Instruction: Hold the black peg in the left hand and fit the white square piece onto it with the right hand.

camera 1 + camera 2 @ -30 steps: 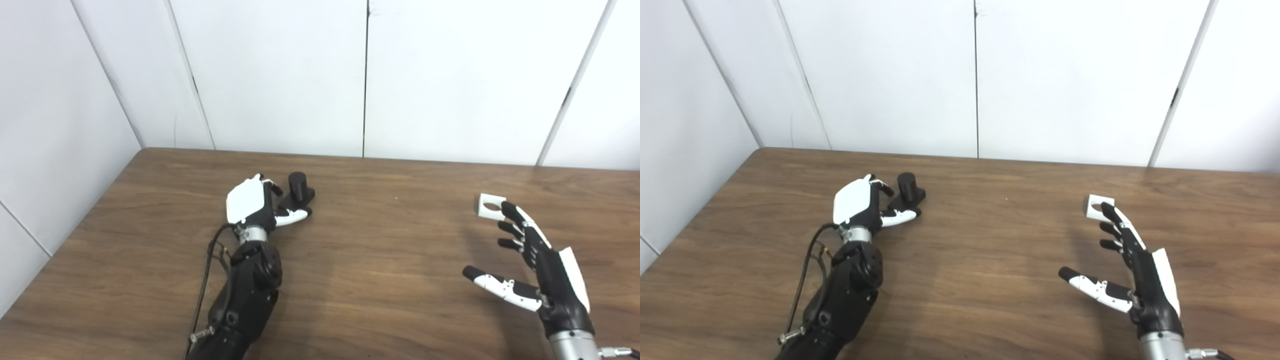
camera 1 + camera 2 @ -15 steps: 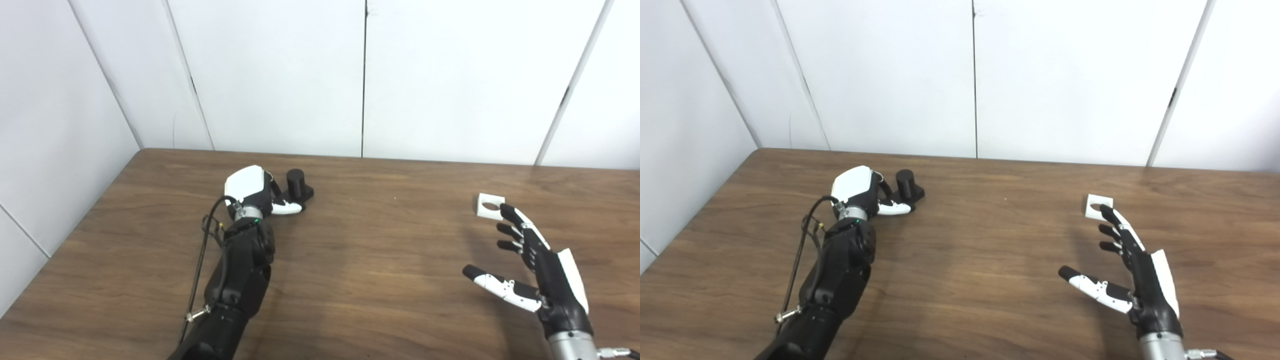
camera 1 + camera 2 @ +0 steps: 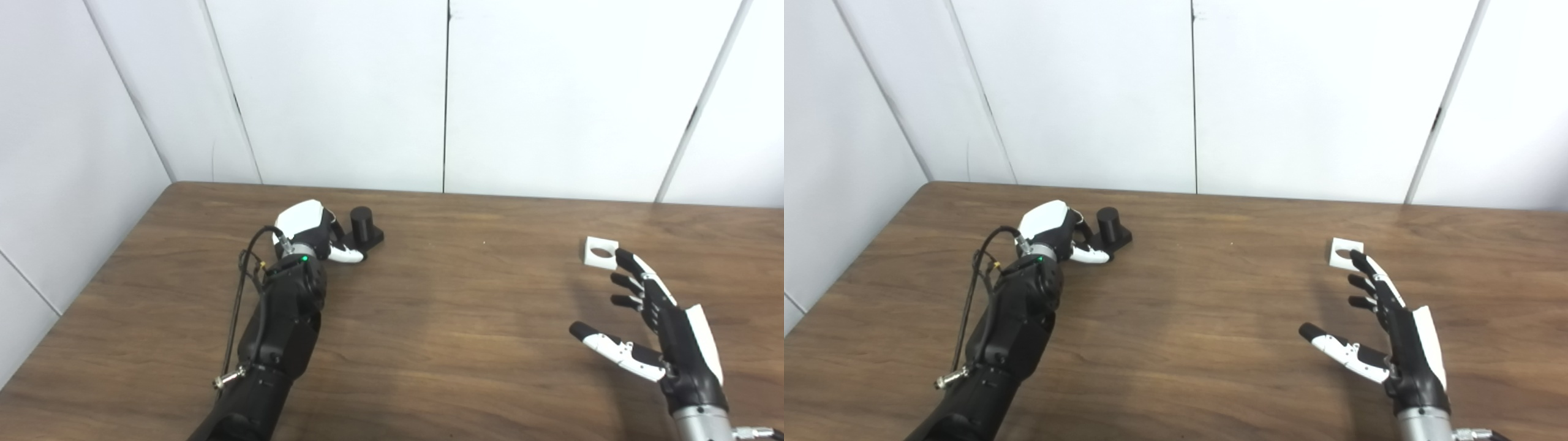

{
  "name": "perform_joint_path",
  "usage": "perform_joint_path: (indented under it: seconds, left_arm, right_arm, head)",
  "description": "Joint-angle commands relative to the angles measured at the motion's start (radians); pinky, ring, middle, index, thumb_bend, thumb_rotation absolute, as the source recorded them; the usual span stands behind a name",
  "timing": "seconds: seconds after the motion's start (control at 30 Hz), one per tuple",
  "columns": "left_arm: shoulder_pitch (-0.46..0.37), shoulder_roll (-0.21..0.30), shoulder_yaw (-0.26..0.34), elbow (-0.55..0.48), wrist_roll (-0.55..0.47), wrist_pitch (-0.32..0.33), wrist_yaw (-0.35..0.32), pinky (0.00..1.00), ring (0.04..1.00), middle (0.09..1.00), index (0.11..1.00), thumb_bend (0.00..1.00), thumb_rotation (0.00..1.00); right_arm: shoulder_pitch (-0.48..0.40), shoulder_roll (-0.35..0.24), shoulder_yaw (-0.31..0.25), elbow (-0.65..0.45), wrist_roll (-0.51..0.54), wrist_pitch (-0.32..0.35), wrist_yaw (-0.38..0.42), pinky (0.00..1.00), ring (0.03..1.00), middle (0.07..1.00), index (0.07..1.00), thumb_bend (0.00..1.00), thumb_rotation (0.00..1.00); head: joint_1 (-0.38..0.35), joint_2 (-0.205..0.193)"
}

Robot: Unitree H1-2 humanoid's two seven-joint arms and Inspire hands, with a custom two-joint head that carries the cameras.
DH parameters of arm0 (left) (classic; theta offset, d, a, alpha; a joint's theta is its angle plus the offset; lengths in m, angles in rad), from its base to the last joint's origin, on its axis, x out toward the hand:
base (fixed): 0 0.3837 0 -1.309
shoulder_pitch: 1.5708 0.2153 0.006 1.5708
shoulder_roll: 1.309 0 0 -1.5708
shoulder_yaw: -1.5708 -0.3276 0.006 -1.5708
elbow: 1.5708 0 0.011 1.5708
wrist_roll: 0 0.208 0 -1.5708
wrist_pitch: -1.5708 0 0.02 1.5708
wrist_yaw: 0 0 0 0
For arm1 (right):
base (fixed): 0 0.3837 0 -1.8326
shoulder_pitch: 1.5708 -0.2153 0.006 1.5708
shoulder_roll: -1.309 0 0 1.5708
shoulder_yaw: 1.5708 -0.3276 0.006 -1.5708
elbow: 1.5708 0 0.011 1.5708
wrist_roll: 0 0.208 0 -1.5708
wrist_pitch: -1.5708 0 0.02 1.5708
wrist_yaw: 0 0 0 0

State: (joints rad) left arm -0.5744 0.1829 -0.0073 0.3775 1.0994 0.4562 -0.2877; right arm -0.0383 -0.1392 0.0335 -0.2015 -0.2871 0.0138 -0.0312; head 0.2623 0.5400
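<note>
Our left hand (image 3: pixel 309 231) curls against the black peg (image 3: pixel 362 225), which stands on the table (image 3: pixel 429 318) just right of it; whether we grip it is unclear. Our right hand (image 3: pixel 658 324) hangs spread wide, the white square piece (image 3: pixel 600 252) lying just beyond its fingertips.

The light is bright and even, falling from above, with nothing dim anywhere. The white panelled wall (image 3: pixel 343 92) is close to washed out, its seams staying thin and dark. On the brown wood-grain worktop (image 3: pixel 465 318) I see a pale, diffuse sheen across the middle, and only soft shadows: a faint dark patch beside my left forearm (image 3: pixel 278 331) and a blurred one just left of my right hand (image 3: pixel 658 331). Both pictures are slightly soft, fine grain smearing toward the near edge. The black round peg on its square base (image 3: pixel 1108 225) reads as a flat dark shape with little surface detail. Straight lines stay straight at the borders.
</note>
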Motion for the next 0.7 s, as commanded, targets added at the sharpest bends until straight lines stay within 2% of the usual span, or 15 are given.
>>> perform_joint_path:
  seconds: [0.0,0.07,0.13,0.27,0.3,0.37,0.67]
  left_arm:
    - [-0.006,0.021,-0.002,-0.011,-0.031,0.013,-0.04,1.0,0.898,0.852,0.597,0.78,0.26]
    - [-0.003,0.034,-0.012,-0.016,-0.101,0.004,-0.054,0.96,0.89,0.85,0.6,0.77,0.24]
    - [0.003,0.051,-0.024,-0.014,-0.173,-0.034,-0.049,0.89,0.868,0.825,0.6,0.75,0.2]
    - [0.013,0.087,-0.067,-0.009,-0.257,-0.093,-0.023,0.97,0.932,0.892,0.583,0.75,0.19]
    - [0.015,0.093,-0.077,-0.009,-0.273,-0.1,-0.015,0.99,0.945,0.903,0.529,0.61,0.12]
    - [0.019,0.108,-0.098,-0.005,-0.308,-0.13,0.002,1.0,0.962,0.91,0.497,0.53,0.08]
    - [0.028,0.152,-0.166,0.006,-0.401,-0.204,0.067,1.0,0.956,0.897,0.49,0.52,0.07]
  right_arm:
    - [-0.025,0.003,-0.002,-0.023,0.005,-0.04,-0.007,0.74,0.851,0.908,0.89,0.66,0.32]
    - [-0.026,0.003,-0.002,-0.024,0.008,-0.041,-0.005,0.73,0.849,0.908,0.889,0.66,0.33]
    - [-0.025,0.003,-0.003,-0.027,0.013,-0.038,-0.003,0.74,0.854,0.912,0.891,0.66,0.33]
    - [-0.025,0.002,-0.002,-0.034,0.014,-0.034,-0.001,0.73,0.852,0.913,0.891,0.66,0.36]
    - [-0.024,0.002,-0.002,-0.034,0.014,-0.033,-0.001,0.73,0.85,0.911,0.89,0.66,0.35]
    - [-0.023,0.0,-0.002,-0.034,0.008,-0.033,-0.002,0.73,0.848,0.907,0.89,0.66,0.37]
    - [-0.019,-0.001,0.0,-0.029,0.001,-0.046,-0.007,0.74,0.839,0.899,0.888,0.65,0.38]
  head:
    - [-0.001,0.001]
    - [-0.003,0.002]
    - [-0.003,0.002]
    - [-0.004,0.004]
    - [-0.004,0.004]
    - [-0.005,0.005]
    - [-0.008,0.009]
